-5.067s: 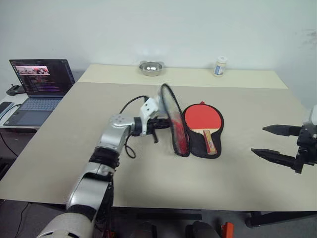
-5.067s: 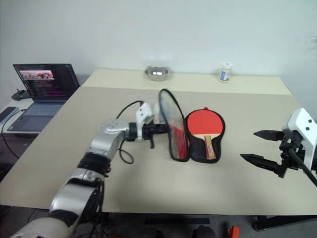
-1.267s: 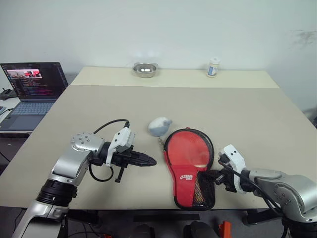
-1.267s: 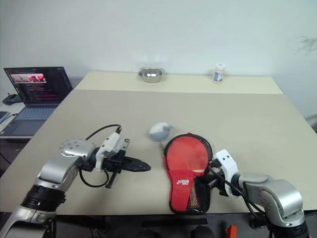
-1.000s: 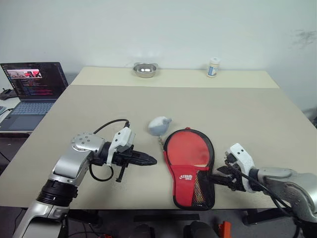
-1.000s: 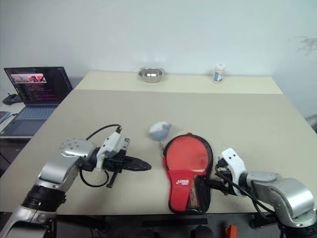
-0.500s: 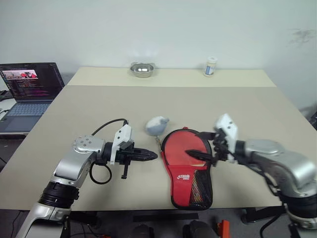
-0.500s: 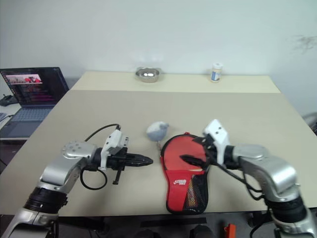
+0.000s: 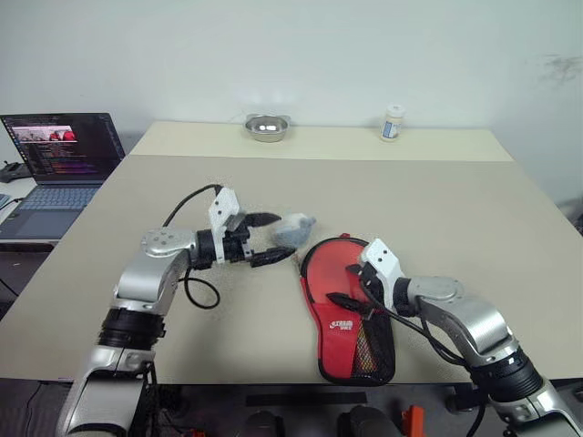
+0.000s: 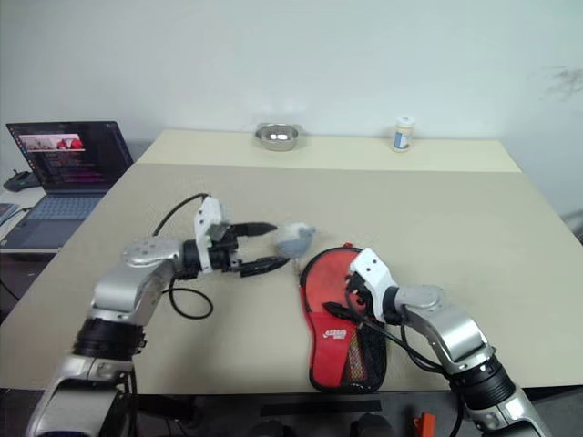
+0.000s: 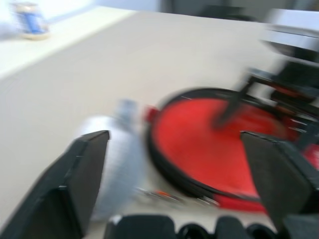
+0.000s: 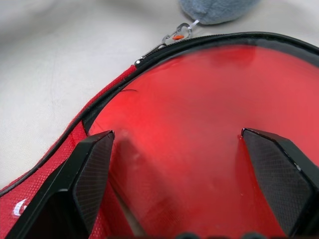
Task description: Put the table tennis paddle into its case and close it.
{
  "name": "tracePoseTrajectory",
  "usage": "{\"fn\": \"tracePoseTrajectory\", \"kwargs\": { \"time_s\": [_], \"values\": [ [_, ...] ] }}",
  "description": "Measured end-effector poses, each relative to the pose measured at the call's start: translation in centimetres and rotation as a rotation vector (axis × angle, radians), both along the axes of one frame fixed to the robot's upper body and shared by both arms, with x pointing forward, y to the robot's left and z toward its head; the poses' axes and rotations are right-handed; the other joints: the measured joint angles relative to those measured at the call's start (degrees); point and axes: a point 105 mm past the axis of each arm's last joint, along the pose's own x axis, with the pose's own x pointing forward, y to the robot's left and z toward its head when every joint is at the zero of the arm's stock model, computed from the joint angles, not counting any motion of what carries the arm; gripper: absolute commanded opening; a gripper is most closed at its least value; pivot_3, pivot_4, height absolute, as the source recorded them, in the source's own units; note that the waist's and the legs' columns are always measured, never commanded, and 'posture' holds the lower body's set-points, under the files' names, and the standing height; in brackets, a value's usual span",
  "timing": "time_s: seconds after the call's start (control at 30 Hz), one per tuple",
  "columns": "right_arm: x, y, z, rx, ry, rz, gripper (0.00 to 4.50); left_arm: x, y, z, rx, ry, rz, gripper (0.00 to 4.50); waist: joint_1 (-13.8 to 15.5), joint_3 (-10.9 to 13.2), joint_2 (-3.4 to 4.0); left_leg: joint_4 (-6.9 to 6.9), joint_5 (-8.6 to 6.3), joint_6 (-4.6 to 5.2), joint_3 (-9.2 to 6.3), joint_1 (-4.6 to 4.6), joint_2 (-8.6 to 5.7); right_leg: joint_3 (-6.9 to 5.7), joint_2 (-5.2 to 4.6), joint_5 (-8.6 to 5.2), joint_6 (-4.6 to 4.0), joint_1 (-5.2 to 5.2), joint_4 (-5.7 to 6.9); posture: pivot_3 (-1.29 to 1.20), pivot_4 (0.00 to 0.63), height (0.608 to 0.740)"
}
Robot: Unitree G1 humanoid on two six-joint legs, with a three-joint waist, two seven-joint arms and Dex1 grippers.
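The case (image 9: 339, 276) lies flat near the table's front edge, red side up, with its mesh pocket (image 9: 371, 350) towards me. The table tennis paddle is hidden. A small grey soft charm (image 9: 295, 228) lies at the case's far left rim, clipped to the zip pull (image 12: 177, 34). My left gripper (image 9: 284, 238) is open, pointing right, its fingertips just short of the grey charm on either side. My right gripper (image 9: 350, 285) is open too, hovering low over the round red part of the case, with nothing between its fingers (image 12: 94, 169).
An open laptop (image 9: 62, 155) sits on a side table at the far left. A steel bowl (image 9: 266, 127) and a small white bottle (image 9: 392, 123) stand along the table's (image 9: 455, 200) far edge.
My left gripper has opened and moved forward and up to the grey charm. My right gripper has swung from the case's right edge to above its red face.
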Motion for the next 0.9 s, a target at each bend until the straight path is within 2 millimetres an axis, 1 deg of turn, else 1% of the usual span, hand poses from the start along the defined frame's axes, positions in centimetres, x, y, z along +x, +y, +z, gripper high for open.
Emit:
{"fn": "tracePoseTrajectory", "kwargs": {
  "time_s": [0.07, 0.13, 0.27, 0.4, 0.53, 0.63, 0.73, 0.8, 0.9],
  "values": [
    [0.0, 0.0, 0.0, -0.002, -0.003, 0.000, 4.50, 1.0, -0.1, 0.2, 0.006, 0.010, 0.018, 4.46, 0.0, 0.0, 0.00, 0.00, 0.00, 0.00, 0.00, 0.00, -0.01, -0.01, 0.18, 0.00, 0.00, 0.00, 0.00, 0.00, 0.150, 0.740],
    [0.0, 0.0, 0.0, -0.004, -0.005, -0.001, 4.50, 2.0, -0.3, 0.0, 0.016, 0.027, 0.037, 4.46, 0.0, 0.0, 0.00, 0.00, 0.00, 0.00, 0.01, 0.00, -0.02, 0.00, 0.20, 0.00, 0.00, 0.00, -0.01, 0.00, 0.150, 0.740],
    [0.0, 0.1, -0.1, -0.010, -0.011, -0.002, 4.50, 3.6, -0.7, -2.0, 0.070, 0.082, 0.068, 4.46, 0.0, 0.0, 0.00, 0.01, 0.00, 0.00, 0.01, 0.00, -0.02, 0.00, 0.21, 0.01, -0.02, 0.00, 0.00, 0.00, 0.150, 0.740],
    [-0.1, 0.4, 0.1, -0.011, -0.025, 0.005, 4.50, 4.7, -0.9, -4.2, 0.154, 0.117, 0.082, 4.46, -0.1, 0.0, 0.00, 0.00, 0.00, 0.00, 0.02, -0.01, -0.02, 0.00, 0.23, 0.01, -0.03, -0.02, 0.00, 0.00, 0.150, 0.740],
    [-0.4, 1.4, 1.0, 0.024, -0.048, 0.031, 4.50, 5.5, -1.2, -4.8, 0.188, 0.124, 0.091, 4.46, -0.1, 0.0, -0.01, 0.01, 0.00, 0.00, 0.00, -0.06, -0.02, -0.02, 0.23, 0.01, -0.02, -0.04, -0.02, 0.00, 0.150, 0.740],
    [-0.2, 1.7, 1.7, 0.034, -0.068, 0.037, 4.50, 5.9, -1.7, -5.4, 0.206, 0.128, 0.099, 4.46, -0.1, 0.0, -0.02, 0.02, 0.00, 0.00, -0.01, -0.08, -0.03, -0.04, 0.21, 0.02, -0.02, -0.04, -0.02, 0.00, 0.150, 0.740],
    [0.0, 1.7, 2.0, 0.029, -0.084, 0.029, 4.50, 6.0, -2.2, -5.7, 0.218, 0.123, 0.092, 3.86, -0.1, 0.0, -0.02, 0.02, 0.00, 0.00, -0.04, -0.10, -0.03, -0.07, 0.21, 0.02, -0.03, -0.04, -0.02, 0.00, 0.150, 0.740],
    [0.3, 1.6, 1.9, 0.023, -0.088, 0.012, 4.50, 6.1, -2.3, -5.6, 0.216, 0.118, 0.090, 3.16, -0.1, 0.0, -0.02, 0.02, 0.00, 0.00, -0.03, -0.10, -0.03, -0.06, 0.21, 0.02, -0.03, -0.04, -0.02, 0.00, 0.150, 0.740],
    [0.9, 1.2, 1.1, -0.002, -0.078, -0.038, 4.50, 6.1, -2.4, -5.6, 0.213, 0.115, 0.083, 2.09, -0.1, 0.0, -0.02, 0.02, 0.00, 0.00, -0.03, -0.10, -0.03, -0.07, 0.20, 0.03, -0.04, -0.04, 0.00, 0.00, 0.150, 0.740]
  ]
}}
